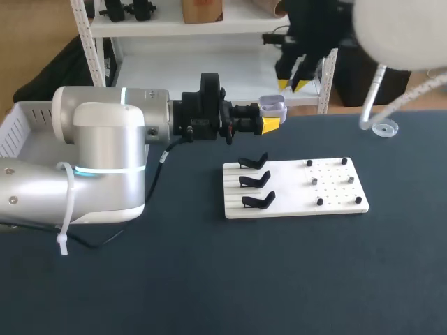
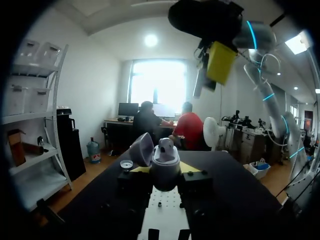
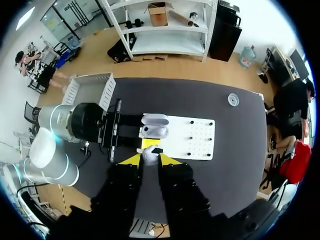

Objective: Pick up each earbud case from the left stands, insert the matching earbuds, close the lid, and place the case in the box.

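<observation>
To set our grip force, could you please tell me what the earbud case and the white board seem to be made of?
The earbud case looks like smooth pale plastic, judging by soft highlights on its rounded shell. The white board seems rigid matte plastic or painted sheet: flat, crisp edges, no glare. I cannot tell which.

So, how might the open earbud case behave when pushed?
The earbud case looks rigid, probably light. Its rounded, smooth shell may slip in the left gripper. The lid stands open, so a nudge could swing it.
</observation>
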`<state>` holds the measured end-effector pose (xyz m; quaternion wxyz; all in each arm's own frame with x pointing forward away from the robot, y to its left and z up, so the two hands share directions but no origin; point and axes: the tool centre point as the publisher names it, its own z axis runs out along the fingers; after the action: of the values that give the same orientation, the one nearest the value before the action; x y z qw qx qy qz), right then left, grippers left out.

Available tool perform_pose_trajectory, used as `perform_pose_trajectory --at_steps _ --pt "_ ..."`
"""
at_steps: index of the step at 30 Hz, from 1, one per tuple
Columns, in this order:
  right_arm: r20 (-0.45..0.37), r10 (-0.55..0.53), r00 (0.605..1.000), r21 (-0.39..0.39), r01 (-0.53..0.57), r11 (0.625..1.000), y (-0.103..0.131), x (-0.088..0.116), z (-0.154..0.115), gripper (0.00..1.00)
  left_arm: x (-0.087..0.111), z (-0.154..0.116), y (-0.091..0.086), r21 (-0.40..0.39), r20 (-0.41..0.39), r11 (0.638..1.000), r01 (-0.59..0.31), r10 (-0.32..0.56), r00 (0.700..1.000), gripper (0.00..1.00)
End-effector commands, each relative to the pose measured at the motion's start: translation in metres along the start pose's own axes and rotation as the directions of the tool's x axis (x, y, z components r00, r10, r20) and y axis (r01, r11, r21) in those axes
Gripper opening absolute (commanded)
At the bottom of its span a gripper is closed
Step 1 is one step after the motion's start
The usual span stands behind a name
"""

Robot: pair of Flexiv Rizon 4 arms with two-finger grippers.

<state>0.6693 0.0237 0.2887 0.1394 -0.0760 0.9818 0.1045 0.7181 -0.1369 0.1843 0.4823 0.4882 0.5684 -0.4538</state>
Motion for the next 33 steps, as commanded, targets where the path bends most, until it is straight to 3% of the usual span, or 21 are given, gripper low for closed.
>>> perform_pose_trajectory --at_steps 1,19,33 --pt "-0.014 -0.006 1.0 0.007 0.006 1.0 0.008 -0.009 0.009 0.0 0.001 0.001 -0.001 -0.006 0.003 1.0 -0.001 0.001 1.0 0.0" --pt "-0.064 -0.048 0.997 0.011 0.049 0.999 0.014 -0.009 0.045 0.0 0.001 0.001 -0.001 -0.006 0.003 1.0 -0.001 0.001 1.0 0.0" --pt "-0.07 -0.045 0.997 0.027 0.047 0.999 0.008 -0.016 0.057 0.0 0.001 0.001 -0.001 -0.006 0.003 1.0 -0.001 0.001 1.0 0.0"
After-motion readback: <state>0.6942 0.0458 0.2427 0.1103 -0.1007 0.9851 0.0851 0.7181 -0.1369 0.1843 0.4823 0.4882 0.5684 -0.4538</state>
